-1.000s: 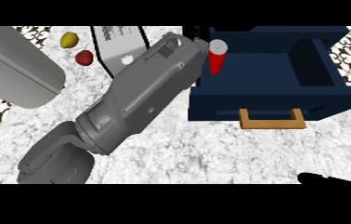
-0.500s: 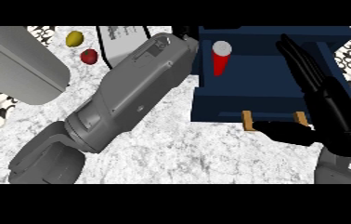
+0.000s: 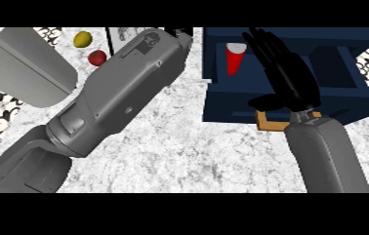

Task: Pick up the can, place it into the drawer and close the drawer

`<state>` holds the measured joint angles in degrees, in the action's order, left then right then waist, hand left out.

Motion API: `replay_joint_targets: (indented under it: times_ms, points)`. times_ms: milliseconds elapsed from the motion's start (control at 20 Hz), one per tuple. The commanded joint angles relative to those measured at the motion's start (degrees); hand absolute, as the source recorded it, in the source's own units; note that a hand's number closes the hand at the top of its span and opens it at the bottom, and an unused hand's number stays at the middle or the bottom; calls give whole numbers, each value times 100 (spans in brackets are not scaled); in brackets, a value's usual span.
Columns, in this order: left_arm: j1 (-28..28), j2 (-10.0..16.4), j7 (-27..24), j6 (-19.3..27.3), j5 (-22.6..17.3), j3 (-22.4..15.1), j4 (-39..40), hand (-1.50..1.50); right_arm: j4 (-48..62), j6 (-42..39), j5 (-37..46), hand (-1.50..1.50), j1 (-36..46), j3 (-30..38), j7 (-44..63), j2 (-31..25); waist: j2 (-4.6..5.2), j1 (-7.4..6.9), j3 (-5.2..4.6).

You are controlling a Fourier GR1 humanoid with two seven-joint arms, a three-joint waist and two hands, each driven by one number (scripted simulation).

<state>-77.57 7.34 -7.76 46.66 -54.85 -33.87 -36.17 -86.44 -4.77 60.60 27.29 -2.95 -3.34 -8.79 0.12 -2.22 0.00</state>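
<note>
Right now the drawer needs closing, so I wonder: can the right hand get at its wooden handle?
Probably yes: the open right hand lies over the drawer, its thumb right by the handle, with nothing between them.

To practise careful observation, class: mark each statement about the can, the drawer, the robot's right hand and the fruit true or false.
1. The red can is inside the blue drawer. True.
2. The right hand is curled round the can. False: its fingers are straight, beside the can.
3. The drawer is closed. False: it stands open.
4. A yellow fruit lies near a red fruit. True.
</note>
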Motion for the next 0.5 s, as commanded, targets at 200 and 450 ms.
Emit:
replay_joint_targets:
  times_ms: [200, 450]
  points:
    - [378, 574, 380, 136, 277, 56, -723, -150, 2255, 1259, 727, -150, 712, 68, -209, 151, 6, 26, 3]
    - [244, 1091, 941, -32, 363, 111, -1061, -150, 3458, 2126, 926, -150, 902, 271, -570, 40, 33, 29, 9]
